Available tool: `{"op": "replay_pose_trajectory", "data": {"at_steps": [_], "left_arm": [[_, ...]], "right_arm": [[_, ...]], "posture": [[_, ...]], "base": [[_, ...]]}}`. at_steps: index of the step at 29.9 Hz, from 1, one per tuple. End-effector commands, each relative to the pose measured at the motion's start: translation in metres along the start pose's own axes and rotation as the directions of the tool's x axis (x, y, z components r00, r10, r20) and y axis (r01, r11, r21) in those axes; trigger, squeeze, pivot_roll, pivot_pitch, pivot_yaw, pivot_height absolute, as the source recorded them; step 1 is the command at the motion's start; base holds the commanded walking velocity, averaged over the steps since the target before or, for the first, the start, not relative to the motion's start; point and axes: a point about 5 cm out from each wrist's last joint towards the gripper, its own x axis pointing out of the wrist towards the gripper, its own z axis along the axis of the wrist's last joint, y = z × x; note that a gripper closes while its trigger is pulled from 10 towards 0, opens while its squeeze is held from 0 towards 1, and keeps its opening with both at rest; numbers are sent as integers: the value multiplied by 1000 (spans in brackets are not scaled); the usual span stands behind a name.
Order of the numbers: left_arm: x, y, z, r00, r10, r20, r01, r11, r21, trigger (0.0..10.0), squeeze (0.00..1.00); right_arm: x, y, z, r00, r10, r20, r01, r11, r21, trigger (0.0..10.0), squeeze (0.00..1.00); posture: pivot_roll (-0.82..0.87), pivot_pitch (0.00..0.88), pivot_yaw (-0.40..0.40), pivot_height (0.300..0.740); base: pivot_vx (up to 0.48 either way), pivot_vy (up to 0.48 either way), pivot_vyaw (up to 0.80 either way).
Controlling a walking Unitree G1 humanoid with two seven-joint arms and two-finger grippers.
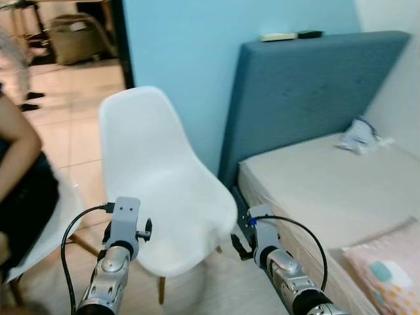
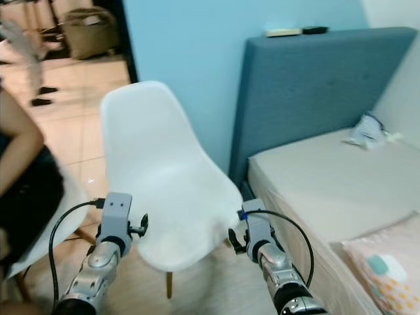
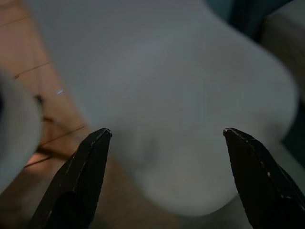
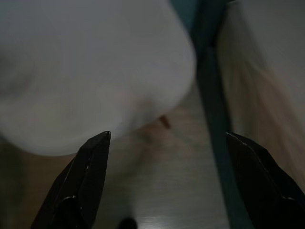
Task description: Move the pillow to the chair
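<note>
The bed [image 1: 328, 190] with its bare beige mattress and blue-grey headboard [image 1: 308, 92] takes up the 3 o'clock side of the head views, against a light blue wall [image 1: 190, 46]. At centre stands the white shell chair [image 1: 157, 177], its seat empty, just beside the bed's near corner. A person's arm [image 1: 16, 154] and dark clothing show at 9 o'clock. The pillow [image 1: 387, 269], pink with a pale patterned print, lies on the mattress at 4 o'clock, well apart from the chair. A crumpled white and blue item [image 1: 357, 136] sits on the bed at 2 o'clock. The left gripper [image 3: 167, 136] hovers at 7 o'clock before the seat, jaws spread and holding nothing. The right gripper [image 4: 167, 138] hovers at 5 o'clock between chair and bed, jaws likewise spread.
</note>
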Motion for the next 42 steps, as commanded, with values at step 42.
{"op": "replay_pose_trajectory", "data": {"at_steps": [42], "left_arm": [[-6, -2, -10, 1000, -6, -26, 5, 1000, -24, 10000, 0]], "right_arm": [[-1, -4, 2, 999, -31, 26, 30, 999, 19, 10000, 0]], "posture": [[44, 48, -40, 740]], "base": [[0, 0, -800]]}}
